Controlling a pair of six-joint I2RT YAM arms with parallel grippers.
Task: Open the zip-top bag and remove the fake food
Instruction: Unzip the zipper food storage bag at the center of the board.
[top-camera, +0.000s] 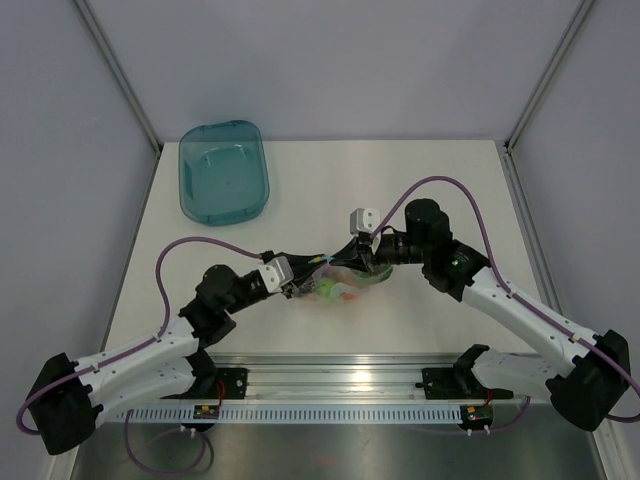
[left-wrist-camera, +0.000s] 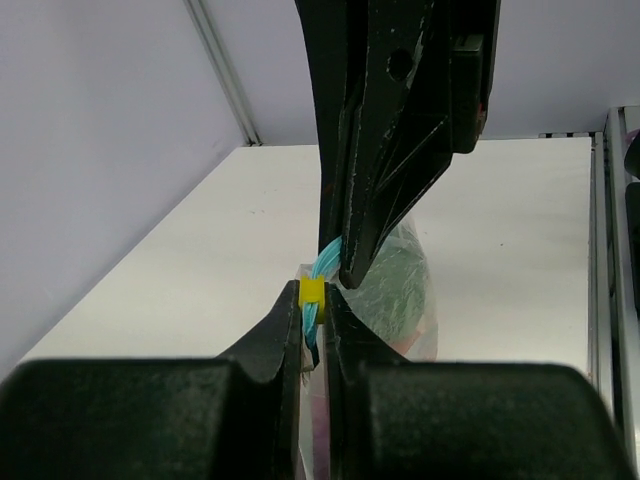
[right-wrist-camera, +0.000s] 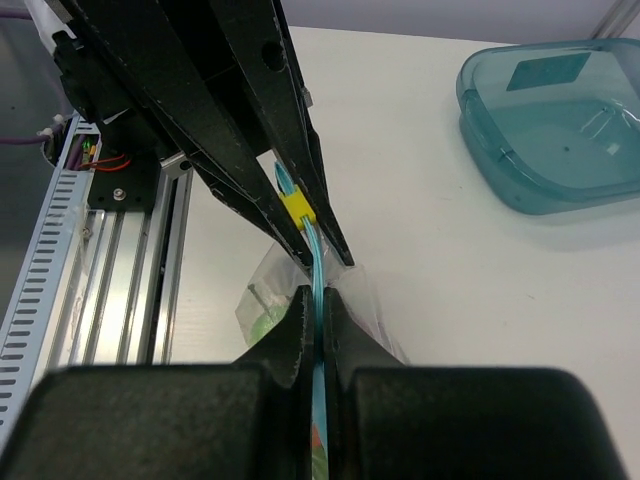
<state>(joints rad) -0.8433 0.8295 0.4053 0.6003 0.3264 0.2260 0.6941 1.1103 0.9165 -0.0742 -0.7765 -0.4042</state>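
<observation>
The zip-top bag (top-camera: 345, 283) hangs between my two grippers just above mid-table, with the fake food (top-camera: 333, 291) inside showing as green and orange pieces. My left gripper (top-camera: 300, 284) is shut on the bag's blue-teal zip strip at its yellow slider (left-wrist-camera: 312, 291). My right gripper (top-camera: 367, 262) is shut on the same zip strip (right-wrist-camera: 316, 258) a little further along. In the right wrist view a green piece (right-wrist-camera: 262, 322) shows through the clear plastic (right-wrist-camera: 270, 275). The two grippers' tips almost touch. I cannot tell whether the mouth is open.
A teal translucent tub (top-camera: 224, 170) stands at the far left of the table and also shows in the right wrist view (right-wrist-camera: 560, 120). An aluminium rail (top-camera: 330, 385) runs along the near edge. Grey walls close the sides.
</observation>
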